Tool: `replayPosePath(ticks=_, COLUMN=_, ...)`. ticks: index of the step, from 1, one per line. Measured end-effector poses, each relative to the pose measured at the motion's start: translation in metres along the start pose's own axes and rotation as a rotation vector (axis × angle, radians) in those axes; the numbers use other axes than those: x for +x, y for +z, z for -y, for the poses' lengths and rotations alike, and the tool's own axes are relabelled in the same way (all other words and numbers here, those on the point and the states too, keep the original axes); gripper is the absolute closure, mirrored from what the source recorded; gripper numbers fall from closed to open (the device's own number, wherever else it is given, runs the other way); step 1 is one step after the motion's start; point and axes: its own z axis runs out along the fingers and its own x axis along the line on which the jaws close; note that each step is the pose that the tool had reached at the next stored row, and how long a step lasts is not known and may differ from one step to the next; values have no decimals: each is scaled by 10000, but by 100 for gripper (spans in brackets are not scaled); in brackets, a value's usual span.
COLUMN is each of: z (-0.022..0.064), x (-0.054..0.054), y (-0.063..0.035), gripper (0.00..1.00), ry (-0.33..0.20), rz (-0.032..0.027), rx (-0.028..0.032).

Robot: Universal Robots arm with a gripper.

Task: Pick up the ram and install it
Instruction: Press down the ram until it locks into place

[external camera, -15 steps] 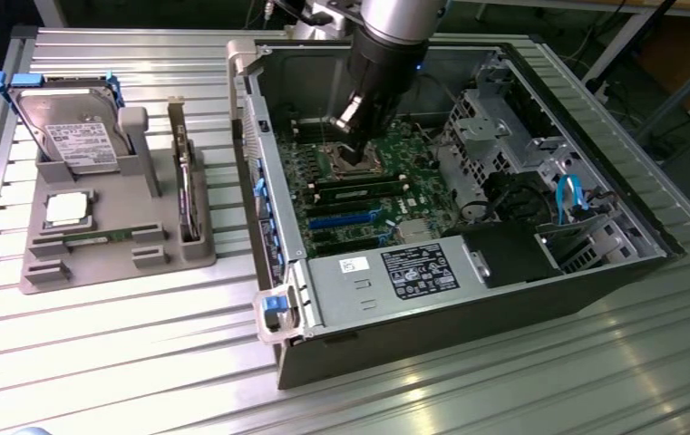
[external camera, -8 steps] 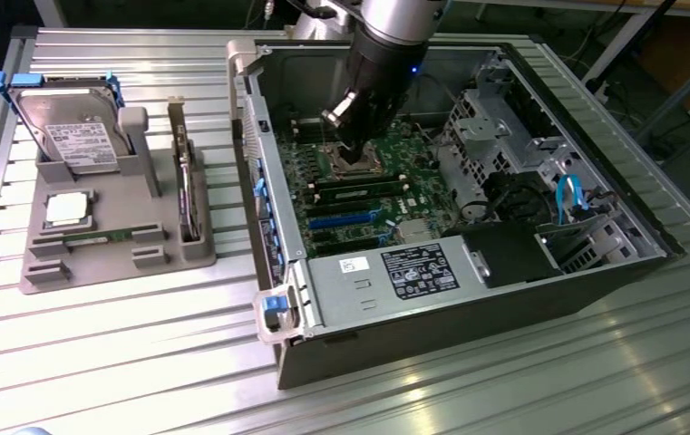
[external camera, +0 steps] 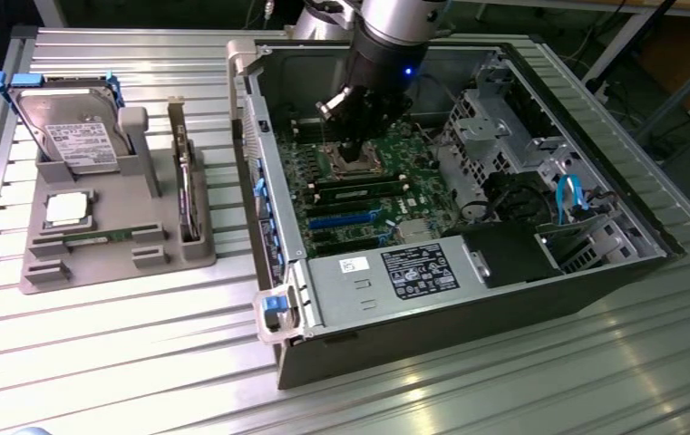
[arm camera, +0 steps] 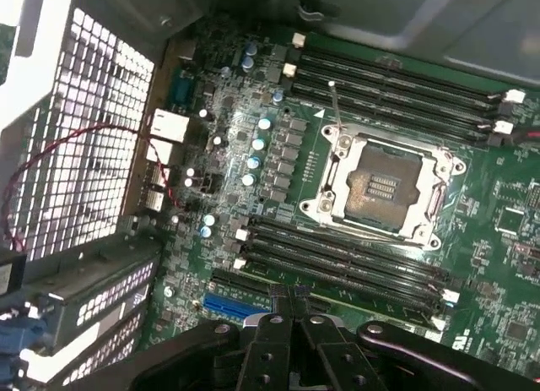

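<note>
Ram (external camera: pixel 357 191), it seems, sits seated on the motherboard (external camera: pixel 423 204) beside the processor socket (arm camera: pixel 384 188); the hand (arm camera: pixel 291 311) above it is closed, empty.

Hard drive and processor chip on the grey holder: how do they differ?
The hard drive leans upright; the processor chip lies flat. The hard drive is larger, rectangular, with a white label; the processor chip is small, square, plain silver. Both sit in the grey holder.
</note>
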Motion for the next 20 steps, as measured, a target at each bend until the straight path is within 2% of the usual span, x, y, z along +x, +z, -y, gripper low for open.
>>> replayPosePath(ticks=1, z=1, x=0, y=0, gripper=89, ry=184, rz=-25, rx=74)
replayPosePath(ticks=3, z=0, x=0, y=0, gripper=89, ry=209, rz=-26, rx=76)
replayPosePath(ticks=4, z=-1, x=0, y=3, gripper=89, ry=506, rz=-31, rx=49)
replayPosePath(ticks=5, z=0, x=-1, y=7, gripper=89, ry=1191, rz=-44, rx=-9)
replayPosePath(ticks=7, z=0, x=-1, y=12, gripper=89, ry=2020, rz=-60, rx=-79)
replayPosePath(ticks=9, z=0, x=-1, y=15, gripper=89, ry=2777, rz=-74, rx=-142)
replayPosePath(ticks=11, z=0, x=-2, y=16, gripper=89, ry=3266, rz=-81, rx=-184)
replayPosePath(ticks=18, z=0, x=-1, y=16, gripper=89, ry=3271, rz=-81, rx=-185)
replayPosePath(ticks=20, z=0, x=-1, y=15, gripper=89, ry=3589, rz=-87, rx=-211)
